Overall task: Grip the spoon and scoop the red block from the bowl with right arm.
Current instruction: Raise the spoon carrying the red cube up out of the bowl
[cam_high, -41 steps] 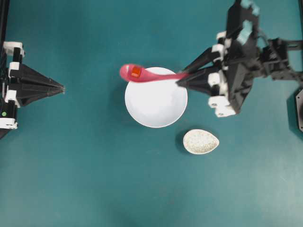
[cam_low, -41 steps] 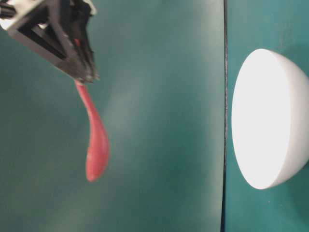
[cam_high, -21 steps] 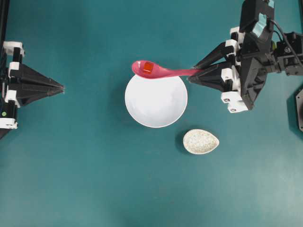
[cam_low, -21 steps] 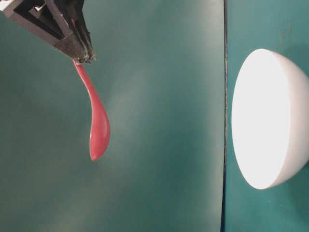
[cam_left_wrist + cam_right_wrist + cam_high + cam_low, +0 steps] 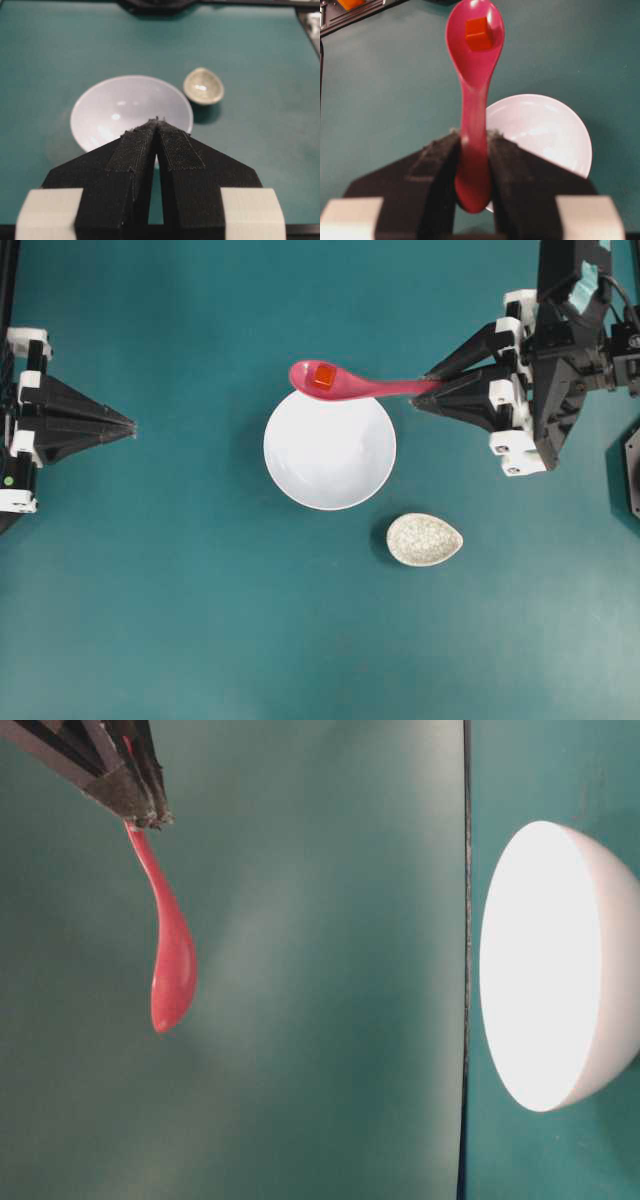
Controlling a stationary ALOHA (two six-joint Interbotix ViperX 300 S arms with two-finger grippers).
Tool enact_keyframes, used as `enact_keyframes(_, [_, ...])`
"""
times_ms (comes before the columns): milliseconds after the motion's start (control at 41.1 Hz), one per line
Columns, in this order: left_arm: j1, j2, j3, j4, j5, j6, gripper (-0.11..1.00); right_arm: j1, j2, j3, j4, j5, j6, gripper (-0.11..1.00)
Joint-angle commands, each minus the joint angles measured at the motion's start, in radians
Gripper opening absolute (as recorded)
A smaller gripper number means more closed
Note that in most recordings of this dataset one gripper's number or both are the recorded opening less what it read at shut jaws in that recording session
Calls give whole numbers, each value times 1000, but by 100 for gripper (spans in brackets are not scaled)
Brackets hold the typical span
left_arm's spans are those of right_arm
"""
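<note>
R gripper, upper right of overhead view: jaws clamped on spoon handle. Spoon scoop sits over bowl's upper rim w/ red block in it, lifted off worktop. L gripper at left edge, jaws closed, nothing in them. Speckled dish lower right of bowl.

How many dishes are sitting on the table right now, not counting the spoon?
2. The large white bowl sits mid-table. The small speckled dish rests apart from it, toward the lower right in the overhead view. No others are visible in any view.
</note>
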State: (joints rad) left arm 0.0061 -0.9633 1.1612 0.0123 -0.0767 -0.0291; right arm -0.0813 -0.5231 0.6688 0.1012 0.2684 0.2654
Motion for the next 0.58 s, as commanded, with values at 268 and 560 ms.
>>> enact_keyframes(268, [2,5,-31,3,-9,-5,0,-2,-15,-12,-3,-3,-2,23])
enact_keyframes(560, [2,5,-31,3,-9,-2,0,-2,-15,-12,-3,-3,-2,23])
